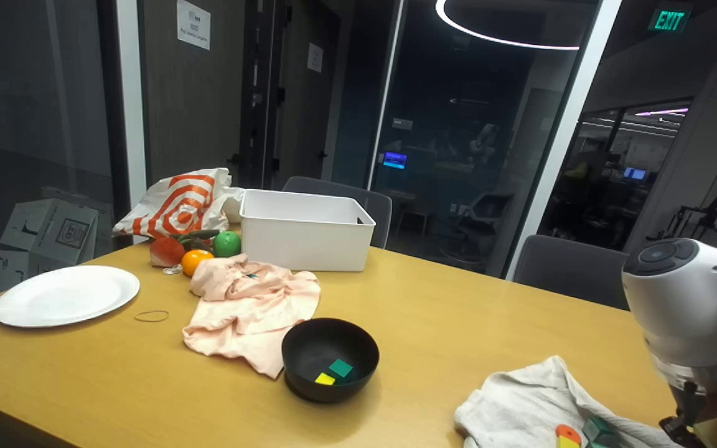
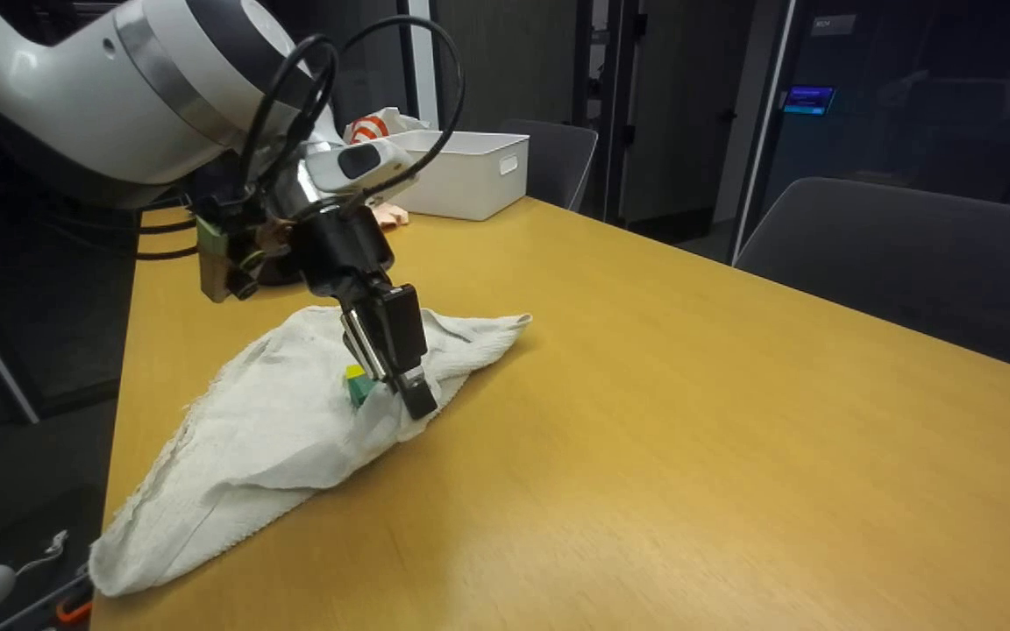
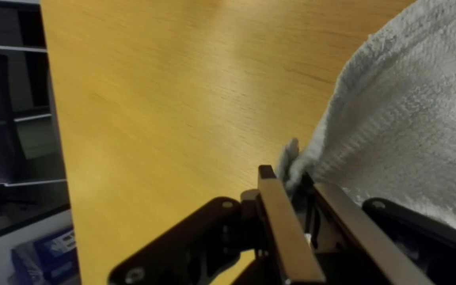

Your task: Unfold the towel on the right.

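Tool (image 3: pixel 288 178) nearly closed, pinching edge of towel (image 3: pixel 406 118). Rest of towel on surface (image 2: pixel 645 394), beneath and beside tool. Likely light, soft, limp; edge or corner grip judged best.

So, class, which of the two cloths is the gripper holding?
The white towel, its edge pinched in the gripper; the pink cloth lies ungripped, beside the black bowl.

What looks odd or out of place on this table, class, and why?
The small blocks look out of place: they lie on the rumpled towel, whose edge the gripper pinches, so unfolding it might tip them off.
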